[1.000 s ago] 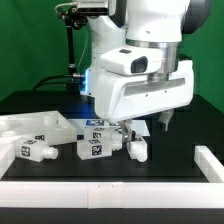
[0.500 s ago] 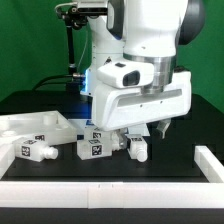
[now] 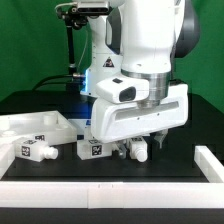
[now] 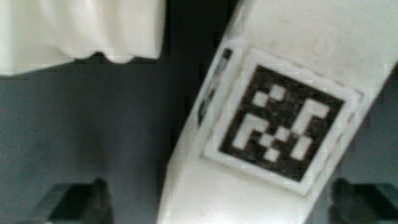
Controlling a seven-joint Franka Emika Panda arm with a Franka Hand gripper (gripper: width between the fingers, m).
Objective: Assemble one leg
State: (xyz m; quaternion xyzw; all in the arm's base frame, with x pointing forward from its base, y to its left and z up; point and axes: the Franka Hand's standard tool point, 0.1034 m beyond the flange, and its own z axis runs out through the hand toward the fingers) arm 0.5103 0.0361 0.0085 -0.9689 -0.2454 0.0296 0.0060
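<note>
In the wrist view a white leg [image 4: 267, 120] with a black-and-white tag runs lengthwise between my two dark fingertips [image 4: 80, 203]. My gripper [image 4: 222, 203] is open and straddles this leg, with a gap on at least one side. In the exterior view the gripper [image 3: 140, 146] is low over the table, and the leg [image 3: 138, 151] is partly hidden under the hand. Two more legs lie to the exterior view's left, one [image 3: 95, 150] close by and one [image 3: 37, 151] farther off. Another white part with a rounded end [image 4: 89, 35] lies beside the straddled leg.
The large white tabletop [image 3: 35, 125] lies at the exterior view's left on the black table. A white border [image 3: 110, 170] runs along the front and up the exterior view's right side [image 3: 207, 158]. A black stand [image 3: 68, 45] rises behind the arm.
The arm has come down and shifted slightly, bringing the gripper lower over the leg near the middle of the table. The other legs and the tabletop have not moved.
</note>
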